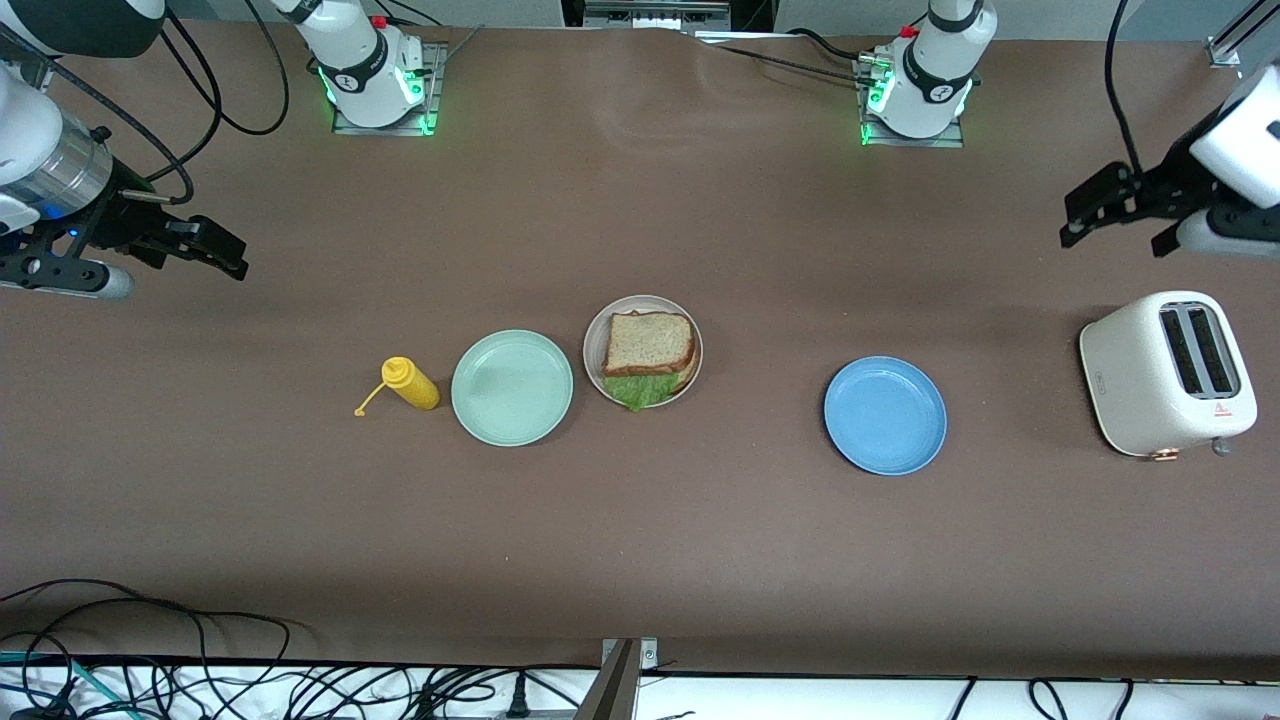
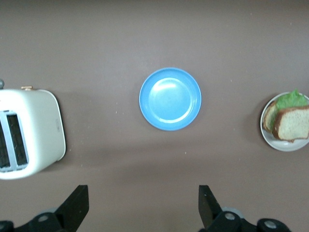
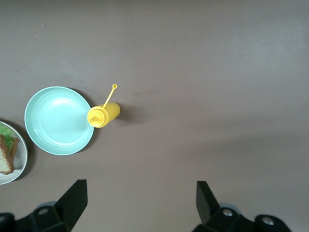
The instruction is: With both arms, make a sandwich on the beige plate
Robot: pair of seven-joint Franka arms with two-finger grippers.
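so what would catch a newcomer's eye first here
The finished sandwich on the beige plate mid-table, lettuce poking out toward the front camera. Next, the white toaster at the left arm's end. The left gripper and right gripper hang open, up off the table at its two ends.

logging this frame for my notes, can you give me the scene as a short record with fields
sandwich: two brown bread slices with green lettuce, assembled
sandwich location: on the round beige plate
round mint-green plate: bare, beside the beige plate toward the right arm's end
yellow squeeze bottle: beside the mint-green plate, cap hanging off
round blue plate: bare, toward the left arm's end
white two-slot toaster: at the left arm's end
left claw: open, holding nothing, above the table near the toaster
right claw: open, holding nothing, over bare table
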